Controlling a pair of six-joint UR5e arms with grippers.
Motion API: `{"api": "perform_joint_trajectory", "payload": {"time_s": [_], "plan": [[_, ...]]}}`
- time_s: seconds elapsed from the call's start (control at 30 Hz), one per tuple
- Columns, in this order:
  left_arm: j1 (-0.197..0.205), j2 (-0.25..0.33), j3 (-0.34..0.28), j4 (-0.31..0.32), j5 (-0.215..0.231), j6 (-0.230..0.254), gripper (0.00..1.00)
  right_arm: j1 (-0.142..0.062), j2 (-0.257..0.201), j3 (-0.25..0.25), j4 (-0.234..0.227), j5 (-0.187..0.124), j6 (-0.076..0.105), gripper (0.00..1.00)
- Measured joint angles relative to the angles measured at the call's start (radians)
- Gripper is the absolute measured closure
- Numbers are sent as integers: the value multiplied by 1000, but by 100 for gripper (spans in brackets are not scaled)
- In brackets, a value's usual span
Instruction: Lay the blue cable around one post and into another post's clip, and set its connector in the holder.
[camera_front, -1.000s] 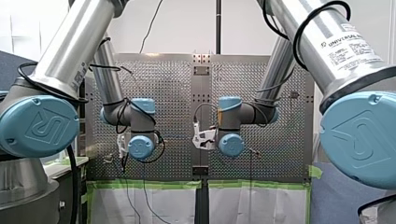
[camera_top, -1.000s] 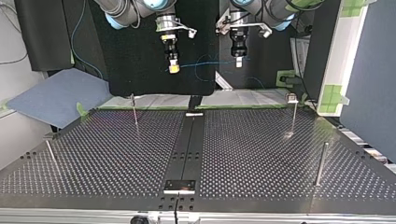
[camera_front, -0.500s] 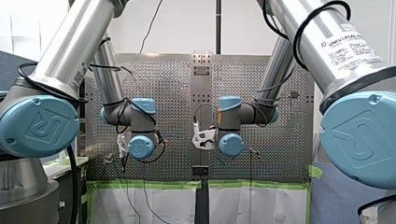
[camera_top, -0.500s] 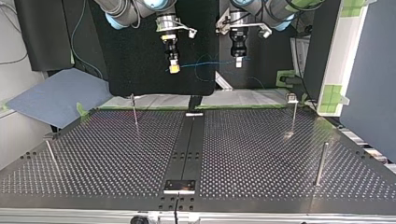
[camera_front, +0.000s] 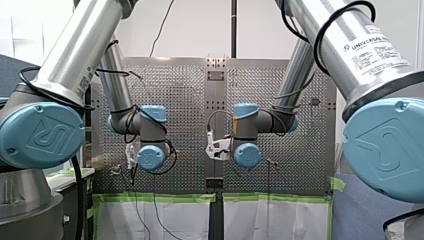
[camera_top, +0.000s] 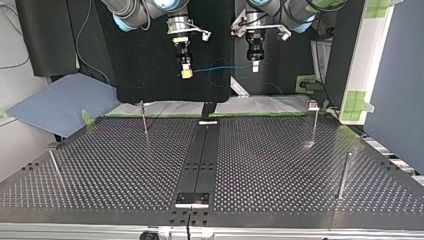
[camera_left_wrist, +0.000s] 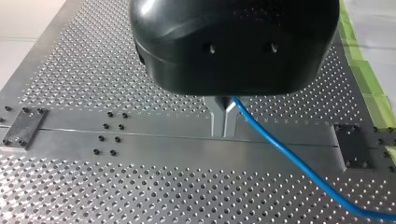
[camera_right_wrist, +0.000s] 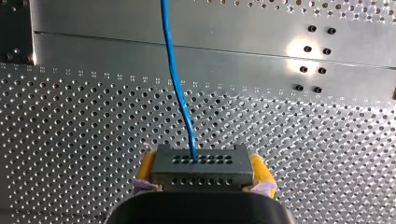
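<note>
1. My right jaws are clamped on the connector (camera_right_wrist: 201, 165), a dark grey block squeezed between the yellow pads (camera_right_wrist: 146, 169).
2. My left jaws are together on the blue cable (camera_left_wrist: 280, 151), which is pinched between the metal fingers (camera_left_wrist: 217, 117) and leaves them to one side.
3. The cable comes out of the connector's face and runs straight ahead of my right jaws. In the top view it spans the gap between the two arms, with a small loop sagging midway.
4. Both jaws hang well above the bench (camera_top: 260, 165), my right at the top view's left and my left at its right. Neither the connector nor the cable touches the bench.
5. In the top view four posts stand on the bench, all well apart from the cable:
   - far left post (camera_top: 144, 120)
   - far right post (camera_top: 314, 125), with a small clip at its top
   - near right post (camera_top: 343, 176)
   - near left post (camera_top: 53, 164)
</note>
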Motion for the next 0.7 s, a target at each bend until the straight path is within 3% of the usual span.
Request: {"api": "perform_joint_trajectory", "payload": {"time_s": [0.27,0.43,0.7], "plan": [[-33,-29,-12,-28,51,18,100,32,51,-7,51,10,-7,100],[-36,-31,-12,-30,70,20,100,36,87,-7,96,10,-7,100],[-37,-32,-12,-31,72,20,100,37,95,-7,163,10,-7,100]]}}
